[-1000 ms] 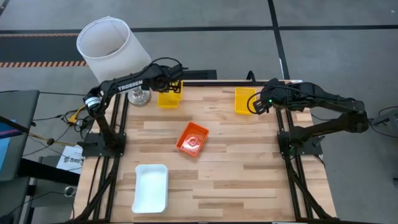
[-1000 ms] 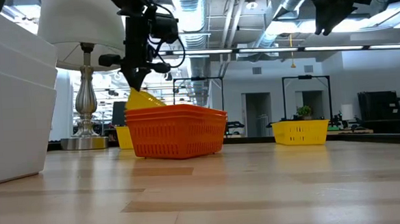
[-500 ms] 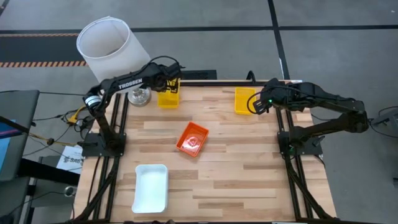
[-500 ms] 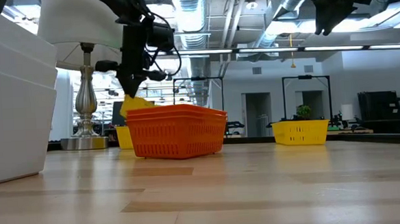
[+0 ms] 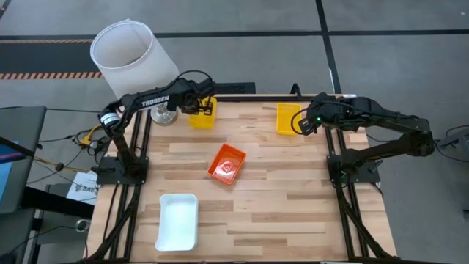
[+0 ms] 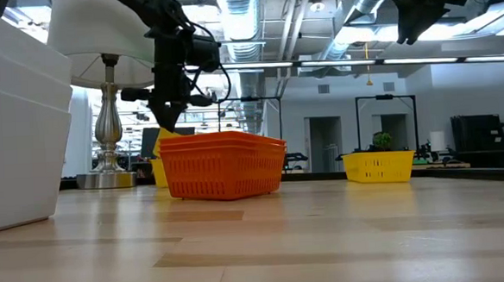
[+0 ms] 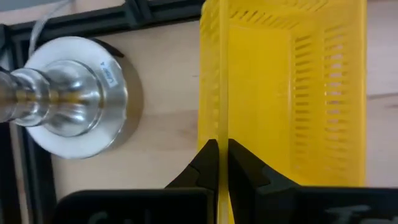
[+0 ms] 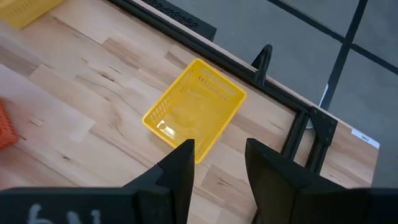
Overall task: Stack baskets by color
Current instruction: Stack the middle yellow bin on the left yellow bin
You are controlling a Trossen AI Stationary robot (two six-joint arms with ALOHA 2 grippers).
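My left gripper (image 5: 198, 107) is shut on a yellow basket (image 7: 286, 93) at the table's far edge, beside the lamp's metal foot (image 7: 68, 102). In the low view this gripper (image 6: 169, 119) hangs just behind the orange stack (image 6: 223, 164), and yellow wall (image 6: 157, 172) shows left of the stack. Another yellow basket (image 5: 287, 119) stands on its bottom at the far right. My right gripper (image 8: 217, 165) hovers open well above that basket (image 8: 194, 111). The orange baskets (image 5: 226, 163) sit nested mid-table. A white basket (image 5: 178, 220) lies near the front left. My left gripper pinches the yellow basket's long side wall at its rim (image 7: 222, 134), one finger inside the basket and one outside. The fingers come steeply from above. The basket sits low and near level; whether it rests on the table or in another yellow basket, I cannot tell.
A lamp with a big white shade (image 5: 132, 55) stands at the far left corner, close to my left arm. Bare wood lies between the orange stack and the right yellow basket. The black frame rail (image 8: 186, 28) runs along the far edge.
My left gripper has gone down with the yellow basket, staying shut. The basket's raised, tilted end has sunk behind the orange stack and now sits nearly level. My right arm has kept still.
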